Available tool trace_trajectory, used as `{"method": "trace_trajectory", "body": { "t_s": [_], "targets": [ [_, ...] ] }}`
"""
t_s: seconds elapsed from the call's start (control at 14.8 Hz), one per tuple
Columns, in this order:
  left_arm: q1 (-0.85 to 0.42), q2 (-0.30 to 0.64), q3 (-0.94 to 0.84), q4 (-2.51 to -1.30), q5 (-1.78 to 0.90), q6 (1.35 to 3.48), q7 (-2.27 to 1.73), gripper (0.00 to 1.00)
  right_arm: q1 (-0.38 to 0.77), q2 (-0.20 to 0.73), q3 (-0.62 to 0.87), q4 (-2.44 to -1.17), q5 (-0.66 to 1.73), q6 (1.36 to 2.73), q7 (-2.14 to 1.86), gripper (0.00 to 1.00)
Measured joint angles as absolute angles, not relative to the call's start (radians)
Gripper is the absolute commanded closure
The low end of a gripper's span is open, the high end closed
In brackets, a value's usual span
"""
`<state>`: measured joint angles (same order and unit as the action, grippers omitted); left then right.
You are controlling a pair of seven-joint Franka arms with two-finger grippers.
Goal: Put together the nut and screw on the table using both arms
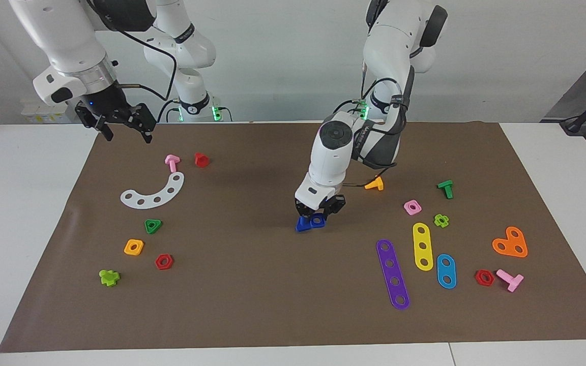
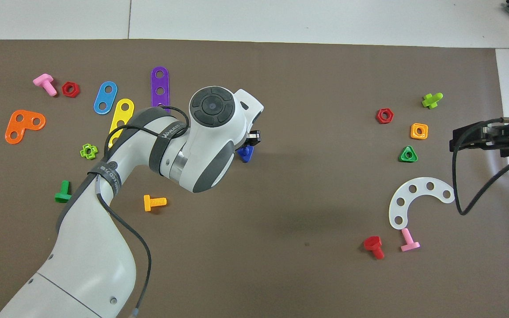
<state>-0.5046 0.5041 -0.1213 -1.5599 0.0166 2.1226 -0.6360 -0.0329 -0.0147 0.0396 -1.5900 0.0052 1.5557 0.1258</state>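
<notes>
While left hand (image 1: 319,213) grips nut (image 1: 318,220) beside screw (image 1: 302,224); right hand (image 1: 126,127) wide, waiting.

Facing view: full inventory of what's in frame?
blue nut: 1, dark blue, mat centre, gripped
blue screw: 1, dark blue, against the nut
other screws: 6; pink, red, lime at right arm's end; orange, green, pink at left arm's end
other nuts: 6; green, orange, red at right arm's end; pink, lime, red at left arm's end
white arc: 1, white, right arm's end
straight strips: 3, yellow, purple, blue, left arm's end
heart plate: 1, orange, left arm's end
mat: 1, brown, on white table
left hand: 1, black, shut on blue nut
right hand: 1, black, open, waiting over mat's corner
</notes>
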Motion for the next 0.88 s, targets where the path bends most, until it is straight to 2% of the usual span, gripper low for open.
{"method": "trace_trajectory", "body": {
  "t_s": [0.88],
  "targets": [
    [-0.531,0.538,-0.12,-1.534,0.013,2.126,-0.636,0.76,-0.033,-0.015,0.04,-1.59,0.005,1.556,0.126,0.0]
  ]
}}
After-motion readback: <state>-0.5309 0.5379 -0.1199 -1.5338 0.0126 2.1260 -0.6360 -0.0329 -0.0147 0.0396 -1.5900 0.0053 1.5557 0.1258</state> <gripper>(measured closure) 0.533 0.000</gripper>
